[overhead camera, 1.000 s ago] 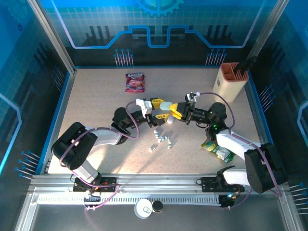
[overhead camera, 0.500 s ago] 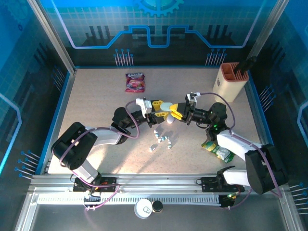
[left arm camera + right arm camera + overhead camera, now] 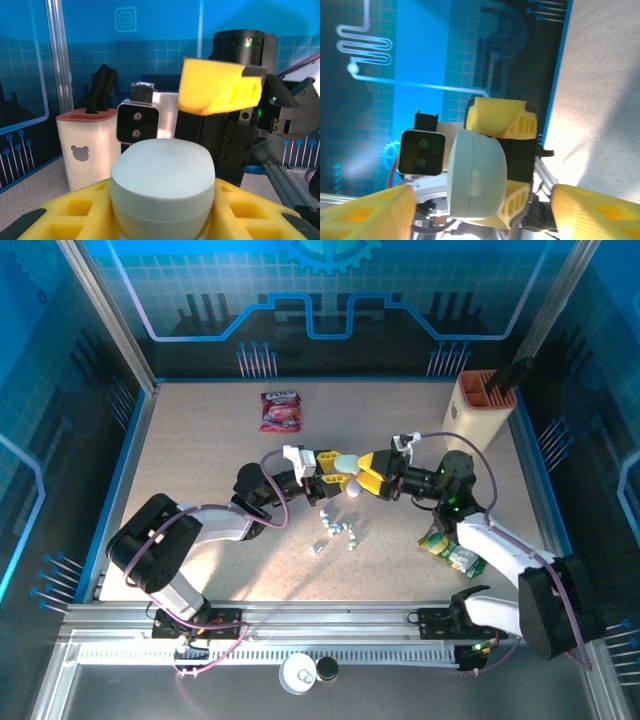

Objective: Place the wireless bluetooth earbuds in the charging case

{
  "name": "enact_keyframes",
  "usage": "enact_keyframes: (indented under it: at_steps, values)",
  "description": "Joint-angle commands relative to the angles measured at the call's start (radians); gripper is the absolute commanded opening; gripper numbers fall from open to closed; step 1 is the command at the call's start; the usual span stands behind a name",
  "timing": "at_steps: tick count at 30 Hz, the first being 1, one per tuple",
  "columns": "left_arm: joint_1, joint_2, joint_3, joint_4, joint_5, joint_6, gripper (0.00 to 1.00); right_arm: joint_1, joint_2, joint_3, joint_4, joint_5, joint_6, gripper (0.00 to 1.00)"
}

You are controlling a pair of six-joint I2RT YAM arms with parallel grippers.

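Partly, left fingers (image 3: 75, 212) hide the charging case (image 3: 162, 182).

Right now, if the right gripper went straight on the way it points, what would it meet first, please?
The pale rounded case held by the left gripper, which sits directly ahead of the right gripper; how close it is remains unclear.

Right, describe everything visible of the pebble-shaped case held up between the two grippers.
The case is a smooth, rounded pebble of pale mint-white matte plastic. A thin seam runs round it and it looks shut. It is held aloft, clamped between the yellow fingers of the left gripper. The right gripper faces it, open. Its one finger seen from the left wrist is apart from the case.
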Motion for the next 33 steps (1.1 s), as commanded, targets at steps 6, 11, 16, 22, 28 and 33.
enact_keyframes:
  at_steps: [6,11,16,22,28,33]
  values:
    - [0.032,-0.049,-0.039,0.019,0.130,-0.098,0.41,-0.096,-0.160,0.196,-0.695,-0.015,-0.873,0.90]
    - [0.037,-0.093,-0.063,-0.049,0.205,-0.110,0.42,-0.014,-0.246,0.308,-1.005,0.143,-1.479,0.96]
    - [0.040,-0.108,-0.071,-0.070,0.232,-0.120,0.42,0.050,-0.233,0.393,-1.084,0.182,-1.737,0.98]
    - [0.043,-0.091,-0.052,-0.063,0.282,-0.133,0.43,0.160,-0.099,0.531,-1.237,0.263,-2.004,1.00]
    - [0.052,-0.075,-0.050,0.010,0.282,-0.183,0.42,0.191,0.014,0.592,-1.229,0.296,-2.045,1.00]
    - [0.052,-0.069,-0.056,0.022,0.276,-0.180,0.42,0.195,0.054,0.613,-1.229,0.309,-2.052,1.00]
